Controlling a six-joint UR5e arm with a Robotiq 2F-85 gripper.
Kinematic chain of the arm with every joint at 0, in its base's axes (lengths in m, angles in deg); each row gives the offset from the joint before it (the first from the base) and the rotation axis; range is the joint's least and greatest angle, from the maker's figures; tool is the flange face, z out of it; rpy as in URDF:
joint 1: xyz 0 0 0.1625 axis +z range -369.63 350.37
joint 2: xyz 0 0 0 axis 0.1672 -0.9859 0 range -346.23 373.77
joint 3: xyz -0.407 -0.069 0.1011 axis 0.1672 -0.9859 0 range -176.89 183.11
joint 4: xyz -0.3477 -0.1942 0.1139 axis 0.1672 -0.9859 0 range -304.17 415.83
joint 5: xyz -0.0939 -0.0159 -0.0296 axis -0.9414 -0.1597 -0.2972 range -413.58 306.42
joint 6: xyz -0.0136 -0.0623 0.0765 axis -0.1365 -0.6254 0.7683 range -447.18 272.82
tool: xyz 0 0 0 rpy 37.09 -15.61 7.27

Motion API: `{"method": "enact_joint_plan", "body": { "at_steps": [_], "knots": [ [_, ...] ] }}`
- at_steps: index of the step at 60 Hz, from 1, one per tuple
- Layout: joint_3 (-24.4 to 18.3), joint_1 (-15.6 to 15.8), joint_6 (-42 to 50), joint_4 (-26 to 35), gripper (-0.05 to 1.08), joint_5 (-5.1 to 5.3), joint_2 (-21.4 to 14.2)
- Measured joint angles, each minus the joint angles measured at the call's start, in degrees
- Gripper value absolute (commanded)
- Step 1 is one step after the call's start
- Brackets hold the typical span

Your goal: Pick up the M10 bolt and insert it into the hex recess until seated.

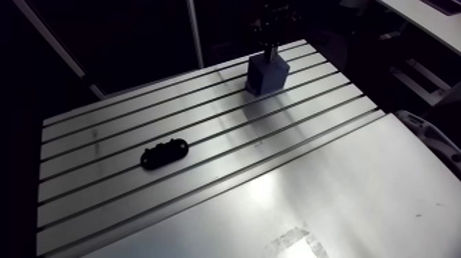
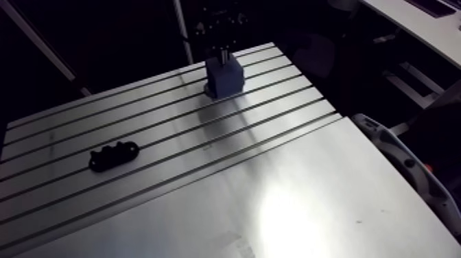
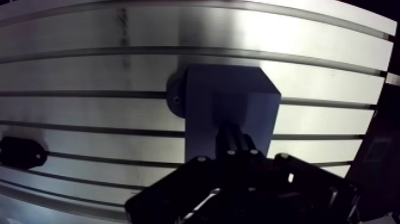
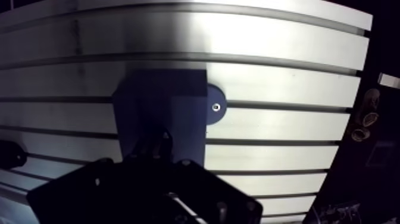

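Crowding the table's (image 1: 329, 192) far edge, blue block (image 1: 265, 78) sits under tool (image 3: 236, 142).

Obstacles: blue block (image 1: 266, 75) at far right; black part (image 1: 164, 153) at left. Table (image 1: 329, 185) between and nearer them is open.

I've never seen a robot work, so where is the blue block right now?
In the arm view the blue block stands at the far side of the slotted table, right beneath the end effector, apart from the black oblong part.
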Motion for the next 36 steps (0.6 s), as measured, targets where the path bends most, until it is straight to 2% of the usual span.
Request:
{"method": "enact_joint_plan", "body": {
  "at_steps": [36],
  "knots": [
    [0.4, -0.1, -0.4, -0.5, 1.07, 0.00, 0.0]
  ]
}}
